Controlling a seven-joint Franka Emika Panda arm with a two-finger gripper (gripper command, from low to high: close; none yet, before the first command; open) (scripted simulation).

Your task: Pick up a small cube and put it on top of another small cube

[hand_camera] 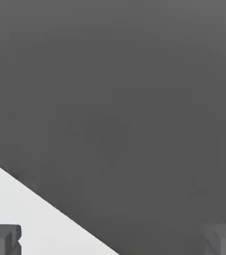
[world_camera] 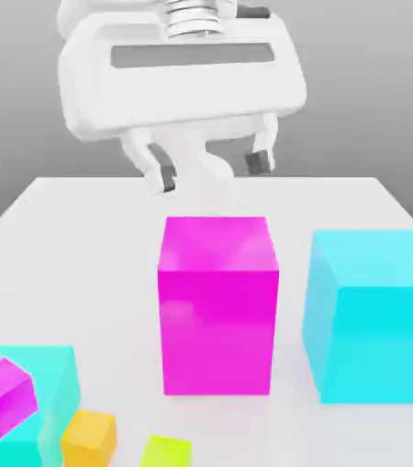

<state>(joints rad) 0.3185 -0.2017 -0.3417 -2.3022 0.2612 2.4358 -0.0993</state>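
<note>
Gripper (world_camera: 211, 169) high at top centre of exterior view, above far desk (world_camera: 82, 228) edge, fingers (world_camera: 166, 175) spread wide, holding nothing. Lime cube (world_camera: 166, 452) at bottom edge, just beside orange cube (world_camera: 89, 438). Step, by my guess: approach not begun. Next: travel toward frame bottom, descend over lime cube.

A simulated test scene, no real room: plain white table (world_camera: 82, 237) against blank grey backdrop, flat-coloured blocks (big magenta block (world_camera: 217, 306), big cyan block (world_camera: 374, 315)), all rendered without texture.
</note>
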